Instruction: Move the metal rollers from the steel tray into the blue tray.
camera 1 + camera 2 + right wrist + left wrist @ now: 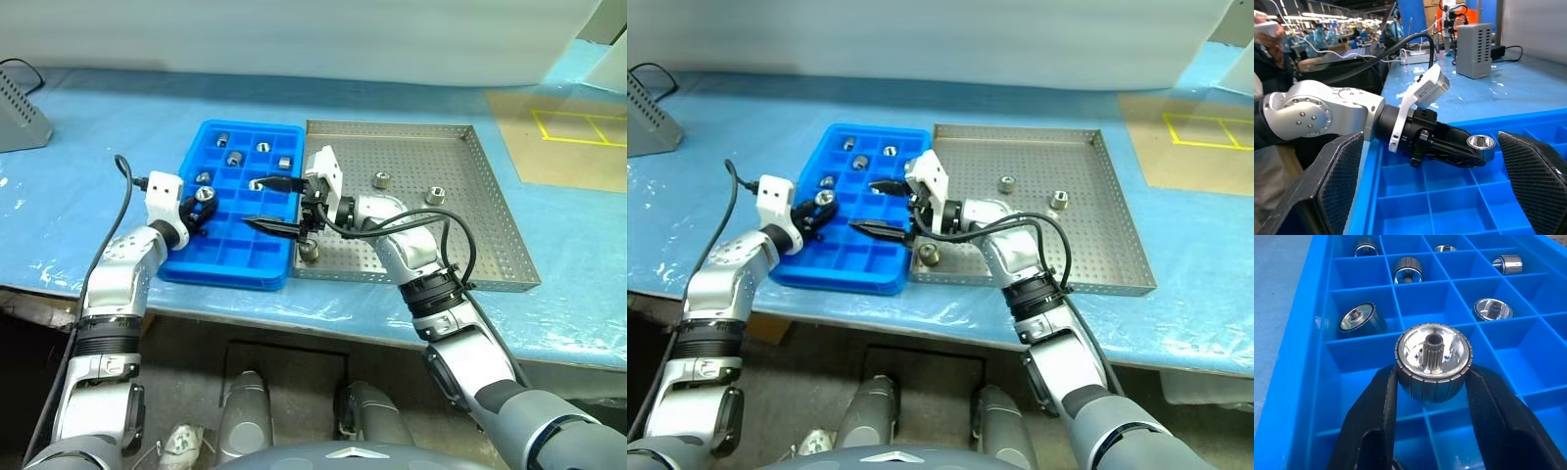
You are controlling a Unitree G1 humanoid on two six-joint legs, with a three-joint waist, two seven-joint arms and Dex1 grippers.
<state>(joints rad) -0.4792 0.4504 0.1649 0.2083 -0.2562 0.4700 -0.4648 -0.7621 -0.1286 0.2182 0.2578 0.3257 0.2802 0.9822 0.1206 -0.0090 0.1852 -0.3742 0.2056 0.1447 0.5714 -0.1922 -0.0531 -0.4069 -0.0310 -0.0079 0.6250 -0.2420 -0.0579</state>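
Observation:
My left gripper is shut on one of the metal rollers and holds it just above a compartment on the left side of the blue tray. Several more rollers lie in the tray's far compartments, such as one. My right gripper is open and empty, pointing left over the blue tray's right side, facing the held roller. The steel tray lies right of the blue one with three rollers: one near its front left corner and two in the middle.
A grey box stands at the back left of the blue-covered table. A brown board with yellow tape lies at the back right. The table's front edge runs just before both trays. People stand far off in the right wrist view.

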